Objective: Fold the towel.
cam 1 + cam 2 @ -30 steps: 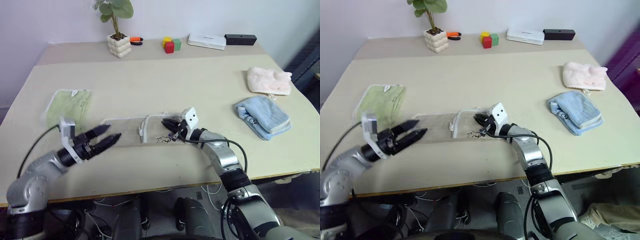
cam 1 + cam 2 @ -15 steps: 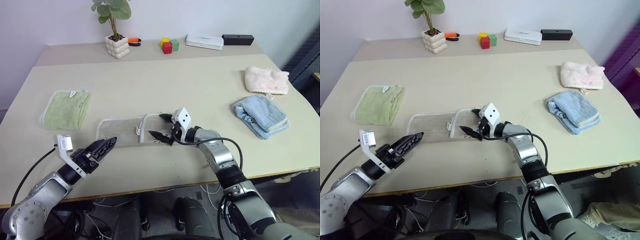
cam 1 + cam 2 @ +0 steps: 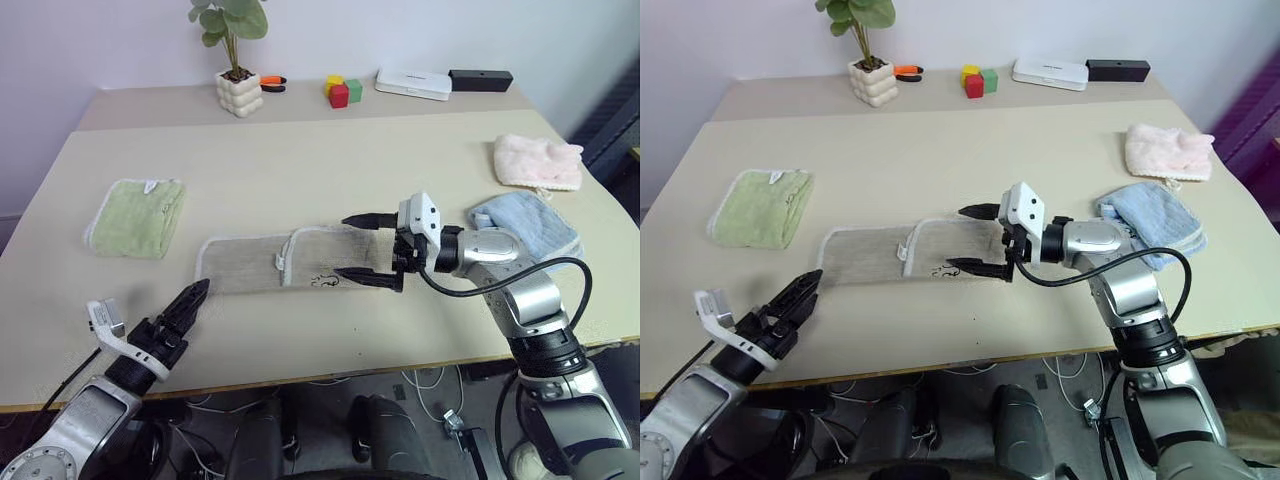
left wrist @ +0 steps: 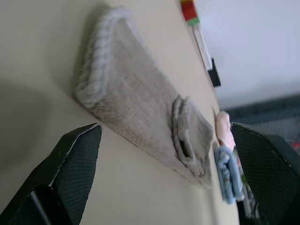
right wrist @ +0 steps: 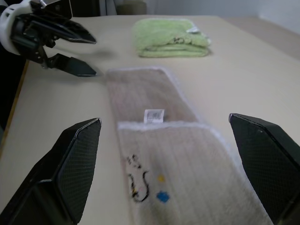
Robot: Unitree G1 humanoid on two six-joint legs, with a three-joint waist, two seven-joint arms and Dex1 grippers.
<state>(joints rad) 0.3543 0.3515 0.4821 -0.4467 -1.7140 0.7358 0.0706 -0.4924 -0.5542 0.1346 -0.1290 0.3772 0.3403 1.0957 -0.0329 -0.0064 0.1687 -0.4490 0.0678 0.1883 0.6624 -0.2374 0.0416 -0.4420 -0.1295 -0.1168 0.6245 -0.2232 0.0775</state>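
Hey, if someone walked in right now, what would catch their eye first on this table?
Probably the beige towel, lying as a long strip near the table's front edge with its right part folded over. The right gripper hovers open over its right end, the left gripper open near its left end. A green cloth lies folded to the left.

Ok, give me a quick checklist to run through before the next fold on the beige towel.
1. Right gripper open and empty: ok, it hangs over the towel's right end.
2. Left gripper open and off the cloth: ok, near the table's front edge.
3. Towel lying flat: ok, a long strip, right part lapped over the left.
4. Edges lined up: cannot tell.
5. Green cloth and blue cloth apart from the towel: ok.
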